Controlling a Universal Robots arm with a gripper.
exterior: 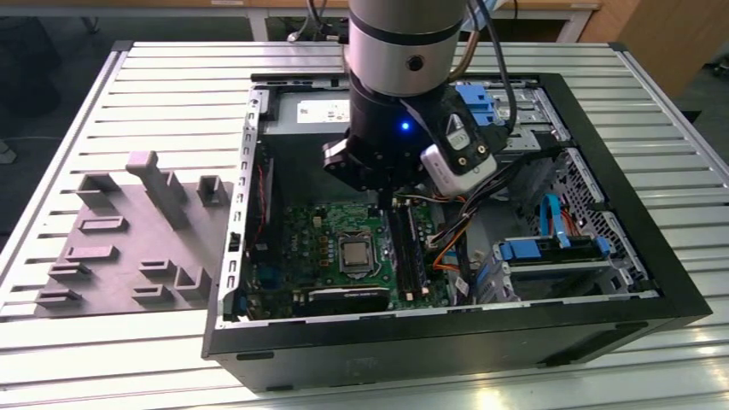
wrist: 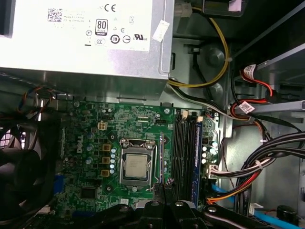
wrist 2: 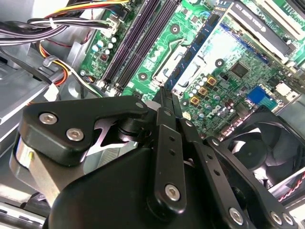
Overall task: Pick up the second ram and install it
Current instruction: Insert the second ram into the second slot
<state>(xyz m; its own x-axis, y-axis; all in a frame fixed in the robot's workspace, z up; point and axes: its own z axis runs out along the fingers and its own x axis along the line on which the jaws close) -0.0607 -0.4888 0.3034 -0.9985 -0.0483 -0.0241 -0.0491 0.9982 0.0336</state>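
Exterior view, arm: your gripper (exterior: 393,198) hangs inside the open computer case (exterior: 638,256), low over the motherboard (exterior: 330,231) and just above the far end of the RAM slots (exterior: 407,248).
Exterior view, axis: the slots run lengthwise toward the case's near wall, so the strip's long axis has to match that line.
Exterior view, surroundings: the grey parts tray (exterior: 125,248) sits well apart at the exterior view's left; cable bundles (exterior: 450,248) lie just beside the slots on the other side.
Second wrist view, fingers: your fingers (wrist 2: 164,143) are pressed close on a thin dark strip, judged to be the second ram (wrist 2: 167,98), whose edge pokes out past the tips toward the board.
Second wrist view, target: the long slots (wrist 2: 138,45) lie ahead of the tips, apart from the strip.
First wrist view, alignment: the strip's edge (wrist: 164,191) rises between the fingertips beside the CPU socket (wrist: 137,167), roughly parallel to the slots (wrist: 183,152), offset to the socket side.
First wrist view, obstacles: the wire looms (wrist: 257,171) crowd the slots' far side; the power supply (wrist: 90,38) stands clear.
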